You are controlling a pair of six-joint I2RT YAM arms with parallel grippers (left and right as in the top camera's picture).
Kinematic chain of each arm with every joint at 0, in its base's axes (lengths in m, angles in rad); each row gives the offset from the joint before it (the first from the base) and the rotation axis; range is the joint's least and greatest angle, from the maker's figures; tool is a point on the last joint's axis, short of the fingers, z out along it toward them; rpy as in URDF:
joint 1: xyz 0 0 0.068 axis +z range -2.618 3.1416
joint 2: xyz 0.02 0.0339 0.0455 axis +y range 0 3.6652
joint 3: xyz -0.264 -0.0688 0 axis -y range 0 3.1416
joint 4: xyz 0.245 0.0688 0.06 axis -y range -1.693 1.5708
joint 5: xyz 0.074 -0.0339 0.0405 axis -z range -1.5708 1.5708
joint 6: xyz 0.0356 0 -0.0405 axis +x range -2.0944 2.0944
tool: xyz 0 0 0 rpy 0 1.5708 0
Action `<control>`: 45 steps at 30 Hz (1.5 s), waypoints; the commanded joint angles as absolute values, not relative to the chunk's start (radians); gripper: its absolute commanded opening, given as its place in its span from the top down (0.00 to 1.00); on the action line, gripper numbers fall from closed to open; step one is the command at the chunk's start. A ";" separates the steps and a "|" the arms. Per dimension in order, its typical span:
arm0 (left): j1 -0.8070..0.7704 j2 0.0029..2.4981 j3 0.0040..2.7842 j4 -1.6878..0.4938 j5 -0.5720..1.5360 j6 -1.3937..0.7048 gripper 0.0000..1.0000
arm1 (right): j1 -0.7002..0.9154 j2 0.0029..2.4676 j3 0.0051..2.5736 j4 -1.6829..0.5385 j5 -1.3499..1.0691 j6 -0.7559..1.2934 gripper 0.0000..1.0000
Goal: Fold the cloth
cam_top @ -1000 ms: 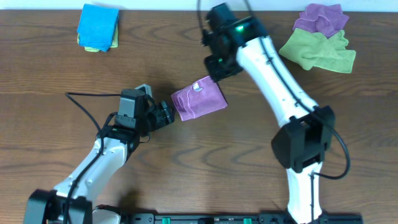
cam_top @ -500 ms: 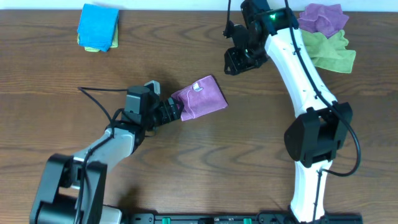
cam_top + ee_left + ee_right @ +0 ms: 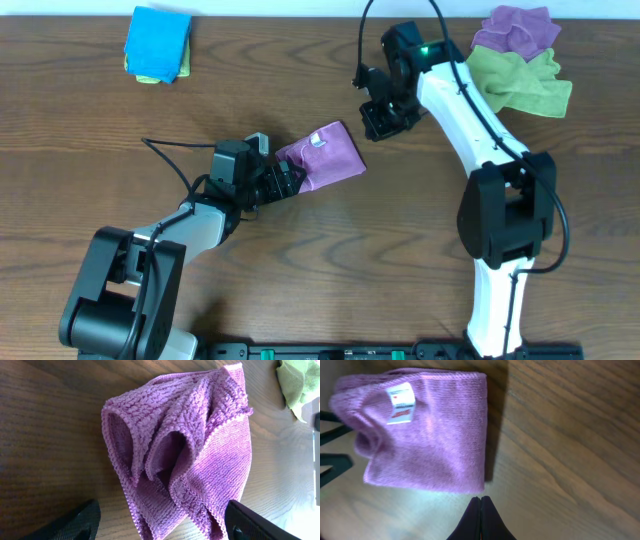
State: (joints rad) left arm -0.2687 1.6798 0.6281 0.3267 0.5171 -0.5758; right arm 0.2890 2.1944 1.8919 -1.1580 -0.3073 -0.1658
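- Purple cloth lies mid-worktop, doubled into a small packet, with the white tag face up
- In the right wrist view the folded edge away from the tag reads straight and flat
- The end nearest the left arm is untidy: the layers bulge apart in loose loops, plain in the left wrist view
- Left fingers are spread wide, one on each side of that bunched end and gripping nothing; one tip sits just beside the hem, the other stands apart from it
- Right fingers are pressed together and empty, near the packet's other end and apparently clear of the fabric
- Judgement: the fold is mostly made, and the step in hand is gathering or flattening the loose end
- To do it well, take all layers in one bite, low against the worktop, since catching only the top loop would peel the packet open
- Draw or press along the fold line, not across it, or the square edge will skew
- The right fingers could pin the tidy end as an anchor
- A blue cloth pile and green cloth lie well apart at the far corners
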 commanded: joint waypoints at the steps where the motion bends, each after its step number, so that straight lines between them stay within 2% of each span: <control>1: -0.270 1.692 0.630 0.339 0.513 -0.573 0.19 | 0.282 2.198 1.844 -1.116 -0.322 -0.168 0.99; 17: -0.270 1.747 0.631 0.388 0.487 -0.606 0.18 | 0.286 2.223 1.780 -0.930 -0.314 -0.086 0.99; 31: -0.270 1.753 0.631 0.401 0.460 -0.606 0.19 | 0.310 2.337 1.780 -0.917 -0.315 -0.056 0.99; 42: -0.270 1.874 0.633 0.492 0.500 -0.683 0.18 | 0.368 2.342 1.780 -0.908 -0.322 -0.049 0.99; 45: -0.270 1.890 0.633 0.495 0.512 -0.690 0.21 | 0.378 2.342 1.780 -0.908 -0.322 -0.049 0.99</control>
